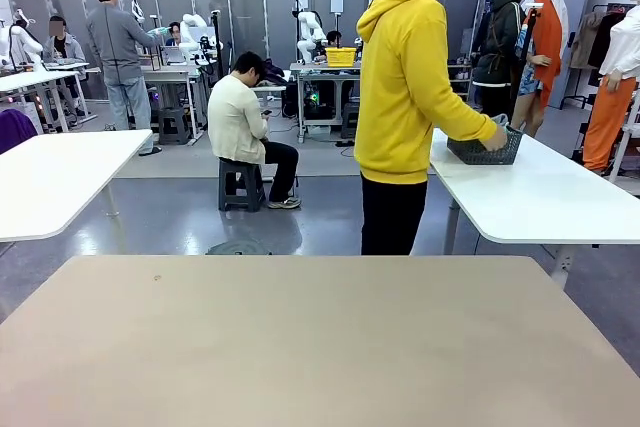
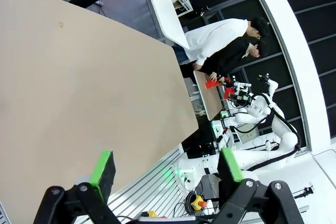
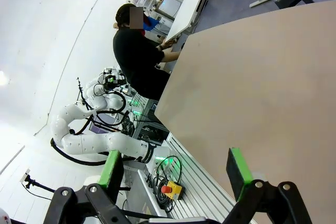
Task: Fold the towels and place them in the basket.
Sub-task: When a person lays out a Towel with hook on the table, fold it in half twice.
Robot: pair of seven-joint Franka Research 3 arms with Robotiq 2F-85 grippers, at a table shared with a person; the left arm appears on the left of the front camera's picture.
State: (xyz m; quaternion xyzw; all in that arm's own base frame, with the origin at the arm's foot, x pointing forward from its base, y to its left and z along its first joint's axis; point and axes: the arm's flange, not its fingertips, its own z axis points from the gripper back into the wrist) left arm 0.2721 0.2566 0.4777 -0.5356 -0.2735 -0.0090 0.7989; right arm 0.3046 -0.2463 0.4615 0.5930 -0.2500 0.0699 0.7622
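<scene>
The dark mesh basket (image 1: pixel 485 150) sits on the white table (image 1: pixel 560 202) behind the tan table, and a person in a yellow hoodie (image 1: pixel 405 87) has a hand on it. Towels are out of view. My left gripper (image 2: pixel 167 168) stands open over the edge of the bare tan table (image 2: pixel 79 93), nothing between its green pads. My right gripper (image 3: pixel 178 166) is open too, above the opposite edge of the tan table (image 3: pixel 262 82), holding nothing.
The tan table top (image 1: pixel 320 342) fills the foreground of the front view. Another white table (image 1: pixel 55 177) stands at the left. A person on a stool (image 1: pixel 245 137) sits beyond the table. More people and workbenches are farther back.
</scene>
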